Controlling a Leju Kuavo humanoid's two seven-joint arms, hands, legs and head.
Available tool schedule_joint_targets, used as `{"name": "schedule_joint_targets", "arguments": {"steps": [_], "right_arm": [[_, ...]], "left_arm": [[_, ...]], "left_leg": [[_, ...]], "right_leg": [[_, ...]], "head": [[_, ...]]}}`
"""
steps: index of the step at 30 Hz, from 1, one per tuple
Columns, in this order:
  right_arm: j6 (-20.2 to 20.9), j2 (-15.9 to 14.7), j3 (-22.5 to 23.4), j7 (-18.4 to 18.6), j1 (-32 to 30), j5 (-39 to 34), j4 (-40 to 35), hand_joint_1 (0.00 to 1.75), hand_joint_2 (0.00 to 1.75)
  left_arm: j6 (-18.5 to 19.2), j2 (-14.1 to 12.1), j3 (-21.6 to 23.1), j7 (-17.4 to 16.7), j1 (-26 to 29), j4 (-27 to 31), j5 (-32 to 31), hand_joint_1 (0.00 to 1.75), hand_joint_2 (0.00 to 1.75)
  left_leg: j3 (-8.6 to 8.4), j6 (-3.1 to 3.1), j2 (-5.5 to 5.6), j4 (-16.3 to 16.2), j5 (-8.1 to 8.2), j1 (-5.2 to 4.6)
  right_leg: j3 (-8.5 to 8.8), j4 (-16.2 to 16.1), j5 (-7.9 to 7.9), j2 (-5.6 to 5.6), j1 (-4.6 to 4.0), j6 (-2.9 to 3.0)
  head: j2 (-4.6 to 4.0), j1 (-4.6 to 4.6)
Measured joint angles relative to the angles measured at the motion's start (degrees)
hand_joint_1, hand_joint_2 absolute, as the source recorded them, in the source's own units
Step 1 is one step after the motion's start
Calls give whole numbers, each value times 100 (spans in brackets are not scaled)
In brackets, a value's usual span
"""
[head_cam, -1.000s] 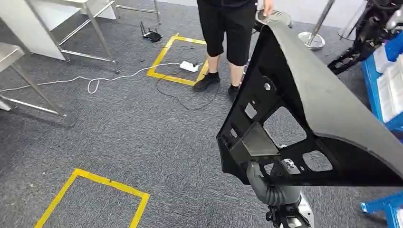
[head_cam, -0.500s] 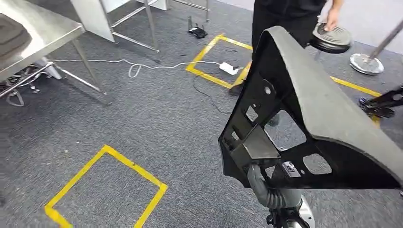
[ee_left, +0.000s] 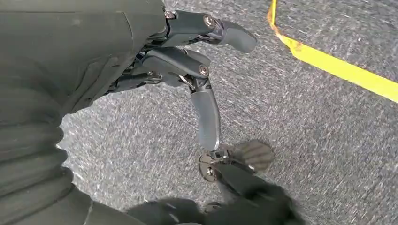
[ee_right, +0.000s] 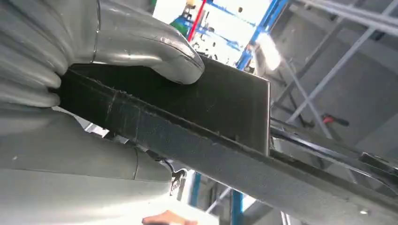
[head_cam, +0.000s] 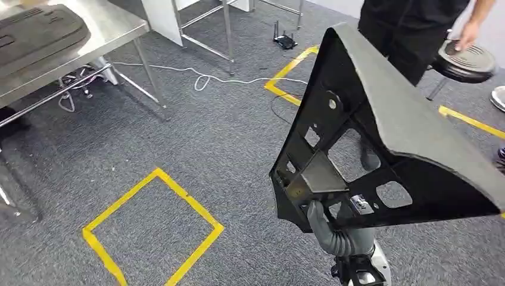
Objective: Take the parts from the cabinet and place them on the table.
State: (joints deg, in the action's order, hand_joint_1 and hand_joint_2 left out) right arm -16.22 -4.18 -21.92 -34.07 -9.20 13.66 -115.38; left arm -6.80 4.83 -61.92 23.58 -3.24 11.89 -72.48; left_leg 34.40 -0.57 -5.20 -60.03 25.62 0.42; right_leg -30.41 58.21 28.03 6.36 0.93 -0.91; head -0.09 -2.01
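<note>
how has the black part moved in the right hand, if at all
No: black part sits unchanged against the right hand; only the camera view shifted.

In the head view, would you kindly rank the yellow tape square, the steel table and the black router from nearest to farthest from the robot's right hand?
From the right hand, gripping the black panel's lower edge:
1. Yellow tape square, on the carpet to its left.
2. Steel table, at the upper left.
3. Black router, on the floor far ahead.

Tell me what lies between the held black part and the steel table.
Head view: bare grey carpet between black part and steel table, plus a yellow tape square nearer the robot.
</note>
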Motion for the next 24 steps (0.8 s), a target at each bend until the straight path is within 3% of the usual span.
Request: {"name": "schedule_joint_targets", "arguments": {"steps": [1,4,5,6,7,8,10,11,12,14,15,16,19,20,21,22,24], "right_arm": [[-2,4,0,2,-1,0,0,175,175],[-2,11,-2,7,18,0,0,175,175],[-2,15,-2,7,27,0,0,175,175],[-2,13,-4,9,40,-4,2,175,175],[-4,13,0,0,37,-7,-4,175,175],[-4,13,0,0,33,-9,-2,175,175],[-4,13,-2,2,22,-9,11,175,175],[-4,13,-4,2,24,-13,17,175,175],[-4,13,-4,4,25,-18,17,175,175],[-4,11,-4,4,29,-20,17,175,175],[-4,11,-4,4,33,-17,17,175,175],[-4,11,-7,4,32,-18,17,175,175],[-2,15,-7,11,58,-20,22,175,175],[-4,18,-7,13,70,-17,26,175,175],[-2,29,-7,30,85,-17,26,175,175],[-4,33,-7,39,77,-13,26,175,175],[-4,31,0,42,67,-11,28,175,175]], "left_arm": [[0,0,2,-11,-16,0,0,0,175],[0,0,4,-28,-4,0,-7,0,175],[0,2,4,-28,-5,0,-7,0,175],[-2,18,7,-11,-9,0,-7,0,175],[-4,15,9,-2,-14,0,-7,0,175],[-11,13,9,26,-27,0,-7,0,175],[-28,20,18,74,-40,0,-7,0,175],[-39,20,24,83,-38,0,-9,0,175],[-42,20,26,85,-35,0,-15,0,175],[-42,35,33,83,-26,0,-44,0,175],[-48,37,39,79,-26,0,-57,0,175],[-59,37,44,72,-35,0,-57,0,175],[-74,31,42,63,15,0,-57,0,175],[-74,4,42,41,37,0,-57,0,175],[-74,-13,42,39,36,-2,-57,0,175],[-74,-11,42,35,28,-2,-57,0,175],[-74,-11,42,35,-1,-2,-59,0,175]], "left_leg": [[-11,38,-86,65,39,-47],[61,116,186,66,29,-100],[18,178,283,132,-23,-53],[21,203,362,150,-44,-26],[32,241,427,149,-65,-6],[48,262,511,149,-78,-4],[86,279,720,145,-93,-9],[91,279,830,144,-99,-8],[88,275,926,143,-102,-4],[75,249,1117,140,-116,5],[88,222,1197,139,-128,8],[114,181,1272,107,-128,-42],[167,69,1420,167,-190,1],[191,34,1465,157,-199,-2],[212,20,1126,68,-133,-19],[321,-2,827,-180,51,-37],[722,-37,607,-1037,480,4]], "right_leg": [[0,18,34,76,-76,-47],[49,-39,27,273,-46,-107],[50,-27,61,293,-81,-158],[-8,101,132,-56,-40,-187],[-145,410,304,-365,-41,-150],[-358,844,497,-519,-33,-112],[-794,1667,763,-604,-29,-94],[-869,1760,732,-607,-25,-131],[-802,1570,607,-611,-14,-185],[-394,637,170,-715,18,-304],[-184,156,-2,-1017,54,-330],[-140,7,0,-1115,43,-270],[-113,20,-34,-926,-9,-143],[-100,-19,-70,-847,57,-90],[-82,-39,-87,-774,75,-60],[-70,-39,-69,-704,70,-17],[-48,-38,-54,-532,38,31]], "head": [[0,9],[0,28],[0,37],[0,48],[0,61],[0,94],[0,94],[0,87],[0,94],[0,92],[0,98],[0,98],[0,96],[0,94],[0,89],[0,33],[0,33]]}}
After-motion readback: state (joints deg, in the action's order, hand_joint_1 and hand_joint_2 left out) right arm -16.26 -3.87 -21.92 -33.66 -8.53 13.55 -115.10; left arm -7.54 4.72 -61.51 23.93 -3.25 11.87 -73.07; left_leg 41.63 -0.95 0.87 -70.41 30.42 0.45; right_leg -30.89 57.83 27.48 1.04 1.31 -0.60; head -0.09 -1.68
